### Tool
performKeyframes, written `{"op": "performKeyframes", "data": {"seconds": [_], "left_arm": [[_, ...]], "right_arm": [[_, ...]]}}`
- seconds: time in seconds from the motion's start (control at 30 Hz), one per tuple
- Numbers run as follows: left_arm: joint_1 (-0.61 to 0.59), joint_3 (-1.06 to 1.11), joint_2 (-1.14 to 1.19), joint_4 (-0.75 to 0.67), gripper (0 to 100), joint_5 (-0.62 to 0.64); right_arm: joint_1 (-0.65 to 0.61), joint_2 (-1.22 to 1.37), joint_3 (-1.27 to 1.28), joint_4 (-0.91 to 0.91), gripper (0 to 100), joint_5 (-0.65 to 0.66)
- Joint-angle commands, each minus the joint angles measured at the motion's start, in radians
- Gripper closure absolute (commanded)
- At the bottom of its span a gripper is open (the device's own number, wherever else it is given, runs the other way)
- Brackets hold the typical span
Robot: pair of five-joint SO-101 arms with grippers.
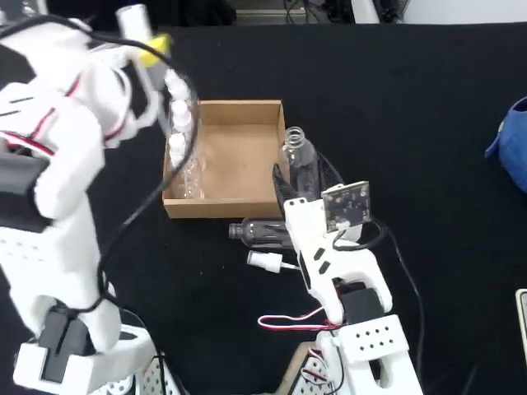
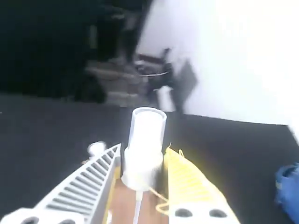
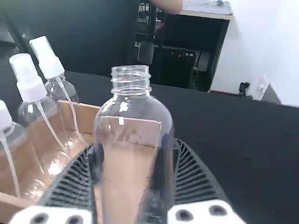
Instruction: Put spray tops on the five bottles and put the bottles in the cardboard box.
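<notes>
My left gripper [image 1: 142, 43] is raised above the box's far left corner, shut on a white spray top [image 2: 145, 149] held between its white and yellow fingers. The cardboard box [image 1: 239, 197] holds three clear bottles with spray tops [image 1: 179, 136] along its left wall; they are the capped bottles [image 3: 32, 98] in the right wrist view. My right gripper [image 1: 298, 193] is shut on an upright uncapped bottle [image 3: 133, 149] just outside the box's right wall. Another uncapped bottle [image 1: 263, 233] lies on the table in front of the box. A loose spray top [image 1: 265, 262] lies beside it.
The table is covered in black cloth [image 1: 428, 123]. A blue object [image 1: 510, 148] sits at the right edge. Red and white cables [image 1: 288, 319] run by the right arm's base.
</notes>
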Motion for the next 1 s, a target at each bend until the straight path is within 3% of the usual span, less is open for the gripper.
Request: {"op": "performKeyframes", "data": {"seconds": [0.0, 0.23, 0.57, 0.8, 0.97], "left_arm": [[0.117, -0.005, -0.037, -0.08, 97, 0.015], [0.232, 0.048, -0.031, -0.1, 97, 0.009], [0.249, 0.088, -0.029, -0.107, 97, 0.011], [0.254, 0.101, -0.029, -0.253, 97, 0.017], [0.255, 0.252, -0.04, -0.377, 97, 0.012]], "right_arm": [[0.02, -0.031, -0.021, -0.025, 98.8, -0.063], [0.018, -0.031, -0.03, -0.023, 98.8, -0.074], [0.018, -0.031, -0.036, -0.018, 98.8, -0.074], [0.018, -0.031, -0.035, -0.018, 98.8, -0.075], [0.018, -0.071, -0.027, -0.009, 98.8, -0.075]]}}
